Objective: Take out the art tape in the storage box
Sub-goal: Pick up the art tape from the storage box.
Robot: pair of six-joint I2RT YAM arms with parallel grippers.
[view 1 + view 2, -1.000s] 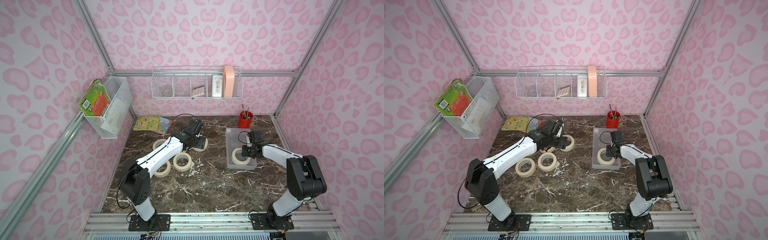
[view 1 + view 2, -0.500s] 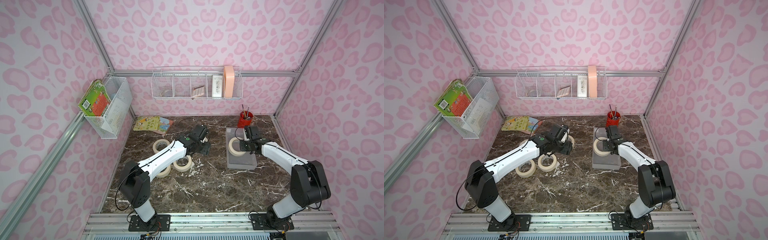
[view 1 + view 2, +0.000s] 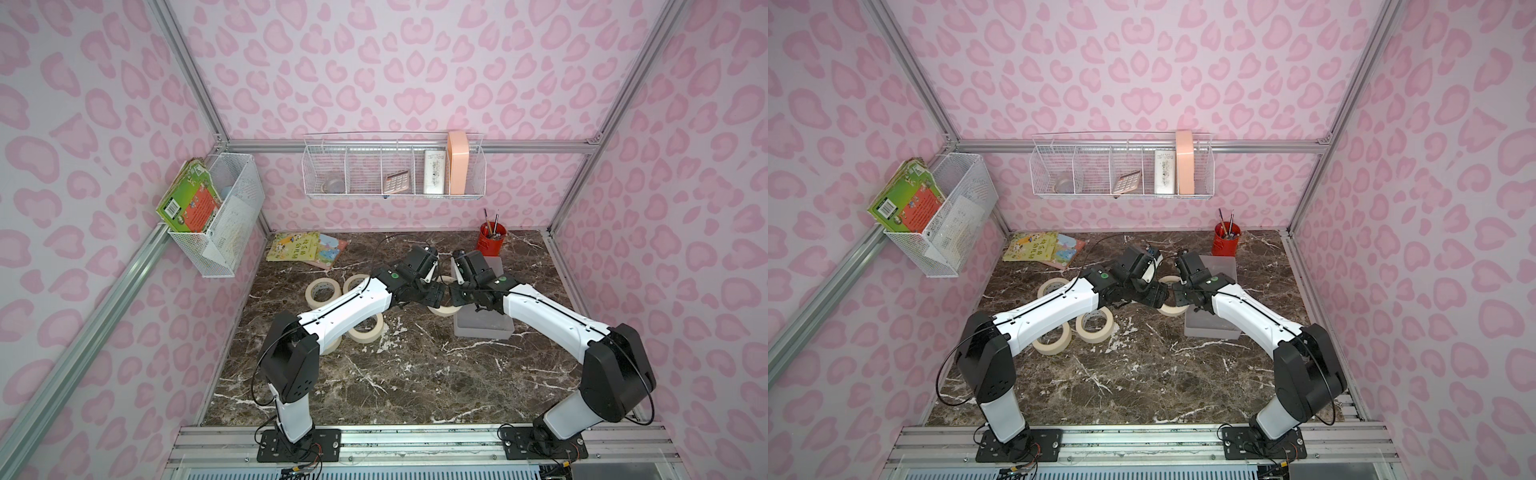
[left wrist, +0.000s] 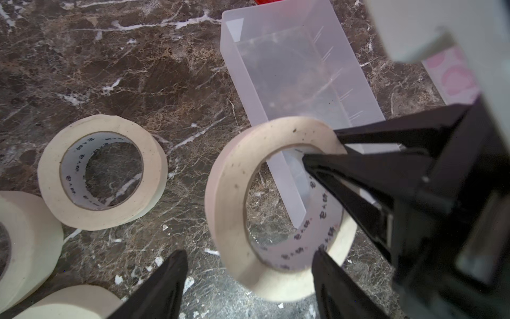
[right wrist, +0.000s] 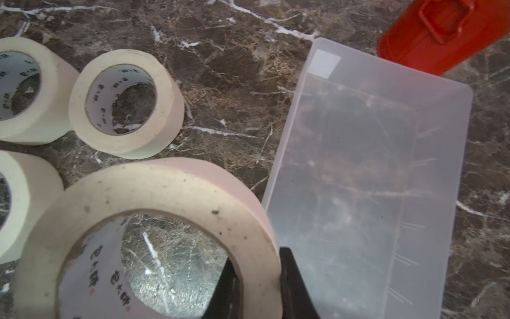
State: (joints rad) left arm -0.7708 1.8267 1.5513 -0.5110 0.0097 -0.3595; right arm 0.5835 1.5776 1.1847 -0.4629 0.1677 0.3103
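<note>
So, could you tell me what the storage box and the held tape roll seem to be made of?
The storage box: probably plastic, frosted translucent; the table's veining shows through its floor. The held tape roll: likely paper, matte cream, with a white printed core.

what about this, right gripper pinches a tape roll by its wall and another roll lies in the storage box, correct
No: the storage box is empty, as the right wrist view shows. The right gripper does pinch a tape roll by its wall.

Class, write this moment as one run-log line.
right claw: shut on tape roll | left claw: open | storage box: empty
</note>
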